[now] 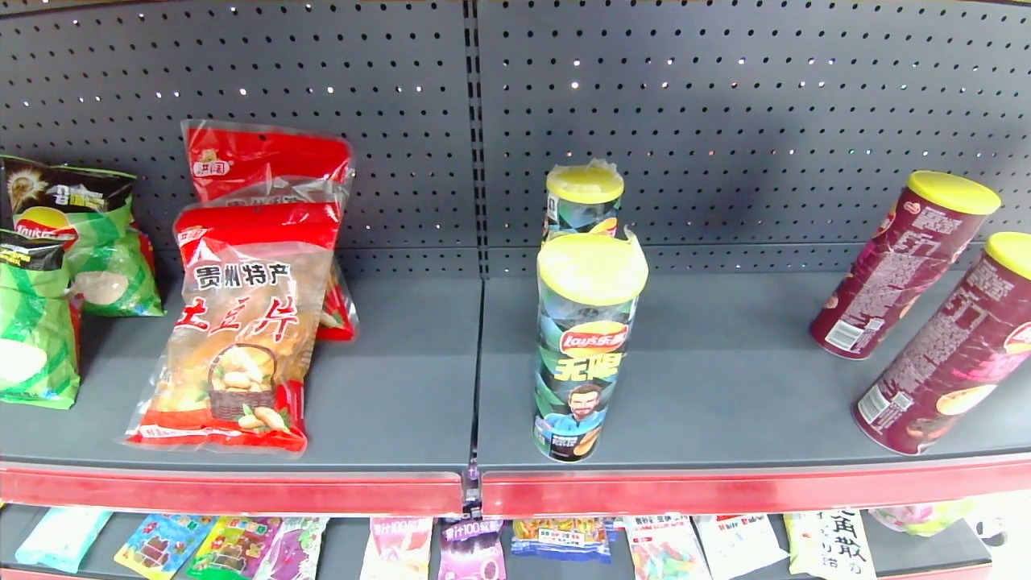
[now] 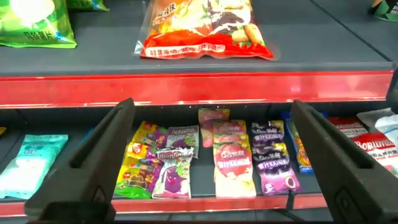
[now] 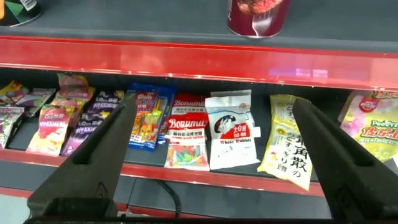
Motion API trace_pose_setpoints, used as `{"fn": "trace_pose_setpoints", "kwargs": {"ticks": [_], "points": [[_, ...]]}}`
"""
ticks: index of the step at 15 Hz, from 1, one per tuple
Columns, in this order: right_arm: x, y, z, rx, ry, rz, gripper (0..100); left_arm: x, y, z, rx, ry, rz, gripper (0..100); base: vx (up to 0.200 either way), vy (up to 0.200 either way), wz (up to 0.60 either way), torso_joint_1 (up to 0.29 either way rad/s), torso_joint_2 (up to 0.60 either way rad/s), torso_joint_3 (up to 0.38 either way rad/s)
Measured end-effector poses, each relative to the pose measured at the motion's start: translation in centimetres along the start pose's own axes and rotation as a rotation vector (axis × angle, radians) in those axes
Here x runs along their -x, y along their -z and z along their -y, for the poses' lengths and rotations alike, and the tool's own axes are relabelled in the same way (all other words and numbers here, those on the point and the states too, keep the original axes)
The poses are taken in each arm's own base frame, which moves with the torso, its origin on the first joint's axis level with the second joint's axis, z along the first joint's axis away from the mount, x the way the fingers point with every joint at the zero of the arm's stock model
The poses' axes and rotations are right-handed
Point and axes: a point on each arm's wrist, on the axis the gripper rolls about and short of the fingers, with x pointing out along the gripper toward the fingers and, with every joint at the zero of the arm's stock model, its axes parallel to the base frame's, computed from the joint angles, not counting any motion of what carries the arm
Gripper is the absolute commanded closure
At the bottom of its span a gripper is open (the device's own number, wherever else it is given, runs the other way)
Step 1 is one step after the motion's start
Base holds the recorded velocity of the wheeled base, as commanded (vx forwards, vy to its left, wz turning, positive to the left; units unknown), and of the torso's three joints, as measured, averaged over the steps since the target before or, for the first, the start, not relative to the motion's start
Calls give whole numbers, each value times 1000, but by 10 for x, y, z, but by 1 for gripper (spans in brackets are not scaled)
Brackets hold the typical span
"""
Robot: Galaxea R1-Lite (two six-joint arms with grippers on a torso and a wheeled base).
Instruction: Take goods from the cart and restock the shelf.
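The grey shelf (image 1: 725,379) holds a red snack bag (image 1: 233,338) standing at the front left, with a second red bag (image 1: 266,161) leaning behind it. Two green cans with yellow lids stand mid-shelf, one (image 1: 584,346) in front of the other (image 1: 584,201). Two maroon cans (image 1: 902,266) (image 1: 950,354) stand at the right. My left gripper (image 2: 212,106) is open and holds nothing, level with the lower shelf below the red bag (image 2: 205,28). My right gripper (image 3: 214,102) is open and holds nothing, below a maroon can (image 3: 258,15).
Green chip bags (image 1: 36,322) (image 1: 89,242) fill the shelf's left end. A red front rail (image 1: 725,487) edges the shelf. The lower shelf carries several candy packets (image 2: 230,162) (image 3: 230,130). Bare grey shelf lies between the green cans and the maroon ones.
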Motion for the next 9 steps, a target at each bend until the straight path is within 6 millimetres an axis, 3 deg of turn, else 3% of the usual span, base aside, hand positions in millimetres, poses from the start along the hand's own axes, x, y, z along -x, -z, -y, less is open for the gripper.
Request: {"fn": "trace_pose_setpoints", "kwargs": {"ticks": [1, 5, 9], "points": [[0, 0, 0, 0, -1, -1, 0, 0, 0, 0, 0, 0, 0, 0, -200, 0, 0, 32, 7, -2], [0, 0, 0, 0, -1, 0, 0, 0, 0, 0, 1, 1, 0, 0, 0, 0, 0, 0, 0, 0], [0, 0, 0, 0, -3, 0, 0, 0, 0, 0, 0, -2, 1, 0, 0, -200, 0, 11, 7, 4]]}}
